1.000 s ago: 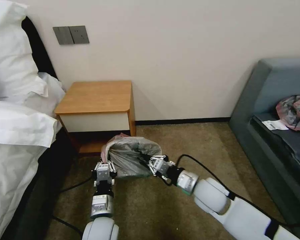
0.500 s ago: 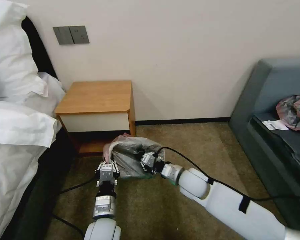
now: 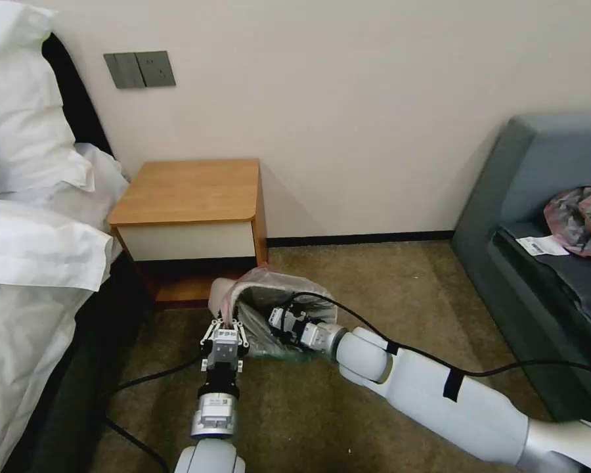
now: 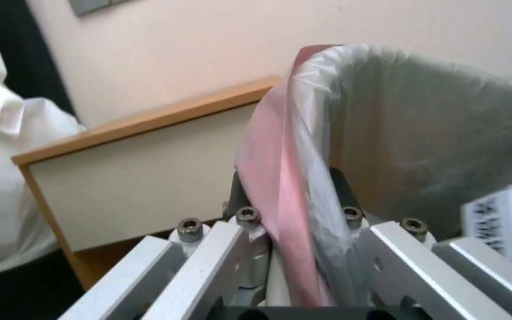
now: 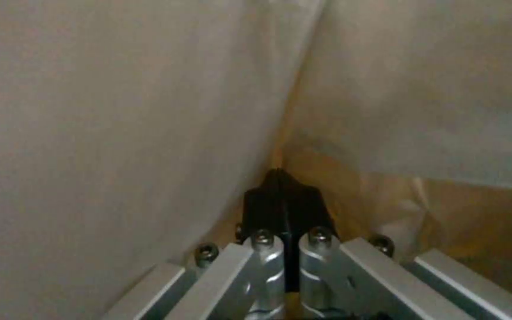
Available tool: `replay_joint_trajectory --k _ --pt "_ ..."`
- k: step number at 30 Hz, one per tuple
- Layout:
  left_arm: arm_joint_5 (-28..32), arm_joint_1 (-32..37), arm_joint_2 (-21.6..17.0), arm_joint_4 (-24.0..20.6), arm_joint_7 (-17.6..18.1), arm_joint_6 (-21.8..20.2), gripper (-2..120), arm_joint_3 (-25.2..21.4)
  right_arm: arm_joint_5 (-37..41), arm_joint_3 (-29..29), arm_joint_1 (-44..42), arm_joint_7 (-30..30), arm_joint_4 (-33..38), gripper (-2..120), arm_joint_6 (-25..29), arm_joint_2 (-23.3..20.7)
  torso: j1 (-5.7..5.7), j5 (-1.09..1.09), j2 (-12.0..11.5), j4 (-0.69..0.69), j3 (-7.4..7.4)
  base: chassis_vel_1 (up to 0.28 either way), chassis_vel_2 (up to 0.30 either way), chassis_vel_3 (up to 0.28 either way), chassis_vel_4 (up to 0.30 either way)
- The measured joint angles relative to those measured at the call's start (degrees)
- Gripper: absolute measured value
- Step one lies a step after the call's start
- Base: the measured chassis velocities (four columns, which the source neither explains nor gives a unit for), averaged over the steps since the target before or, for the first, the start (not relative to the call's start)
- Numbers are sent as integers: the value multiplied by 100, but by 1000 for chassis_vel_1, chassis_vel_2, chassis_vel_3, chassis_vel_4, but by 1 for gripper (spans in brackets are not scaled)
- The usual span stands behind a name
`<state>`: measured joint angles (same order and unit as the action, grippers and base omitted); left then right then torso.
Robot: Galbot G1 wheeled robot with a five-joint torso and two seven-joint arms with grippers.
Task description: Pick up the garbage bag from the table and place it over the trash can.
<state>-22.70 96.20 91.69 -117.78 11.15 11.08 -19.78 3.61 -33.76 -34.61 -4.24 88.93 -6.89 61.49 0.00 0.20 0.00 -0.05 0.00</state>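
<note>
Left tool [image 3: 225, 326]: pinches the near-left edge of the garbage bag [image 3: 292, 295], pink hem between its fingers.
Right tool [image 3: 277, 318]: pressed together, now deeper inside the bag than a second ago, when it sat at the mouth's right edge.
Bag: mouth open over the trash can [image 3: 218, 295] on the carpet, before the wooden surface [image 3: 189, 190].
Meaning: liner is likely being pushed down; rim fitting remains.

Head high; wrists close at garbage bag [image 3: 279, 295]
</note>
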Motion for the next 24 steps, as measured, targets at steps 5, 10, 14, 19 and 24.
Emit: replay_joint_trajectory --k 5,10,14,19,24 --pt "-105 81 0 -16 -1 62 7 0 -32 -18 19 12 -140 0 27 70 0 -6 0 2 0 0 0 0 0" --pt "-140 94 4 -16 0 83 7 0 -39 -10 21 34 -219 0 58 112 0 -12 0 5 0 0 0 0 0" --pt "-131 65 9 -14 0 83 7 0 -29 32 1 64 -168 0 66 105 0 -11 0 12 0 0 0 0 0" --pt "-51 1 11 -12 2 52 7 1 13 112 -62 91 82 0 63 38 0 -18 0 10 -1 0 0 0 0" --pt "67 -80 36 12 14 -4 7 -78 65 168 -159 112 410 0 26 -62 0 -30 0 7 -1 0 0 0 0"
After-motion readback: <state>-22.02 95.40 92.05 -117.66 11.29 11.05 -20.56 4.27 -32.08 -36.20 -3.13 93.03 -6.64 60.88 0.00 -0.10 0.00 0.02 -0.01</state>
